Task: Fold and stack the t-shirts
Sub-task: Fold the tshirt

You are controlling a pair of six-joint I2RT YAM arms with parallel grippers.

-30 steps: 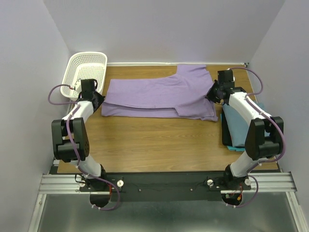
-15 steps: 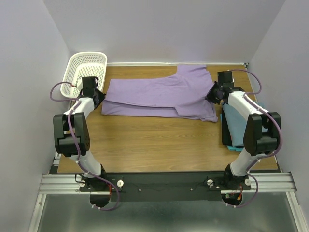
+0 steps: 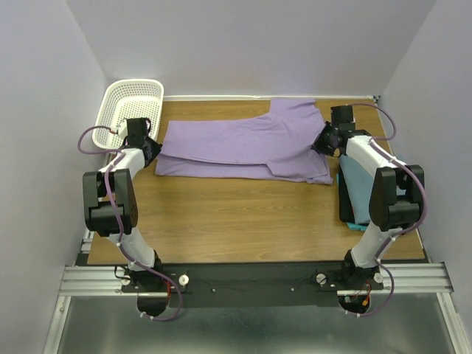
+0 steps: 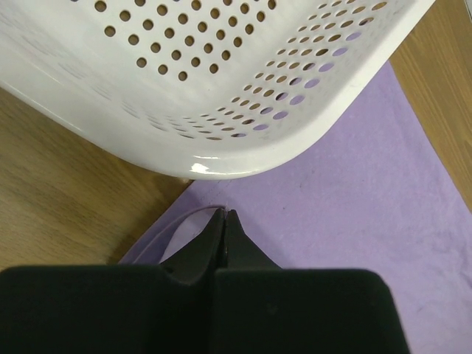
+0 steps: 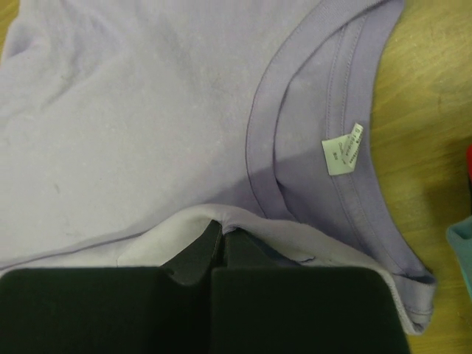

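Note:
The lavender t-shirt (image 3: 243,144) lies across the back of the table, folded lengthwise, collar end to the right. My left gripper (image 3: 153,150) is at its left end beside the basket. In the left wrist view that gripper (image 4: 223,214) is shut, with the thin hem of the lavender t-shirt (image 4: 346,192) pinched at its tips. My right gripper (image 3: 322,141) sits at the collar end. In the right wrist view it (image 5: 223,227) is shut on a raised fold of the lavender t-shirt (image 5: 147,110) near the neckline. A teal t-shirt (image 3: 361,188) lies folded at the right edge, partly under the right arm.
A white mesh basket (image 3: 133,103) stands at the back left corner, its wall (image 4: 221,88) very close to my left fingers. Bare wood table (image 3: 236,214) stretches in front of the shirt. Walls close in on both sides and behind. A corner of the teal cloth (image 5: 461,240) shows beside the collar.
Both arms have drawn their elbows in and reached slightly farther back. The grippers stay shut at the two ends of the lavender shirt, which has barely shifted.

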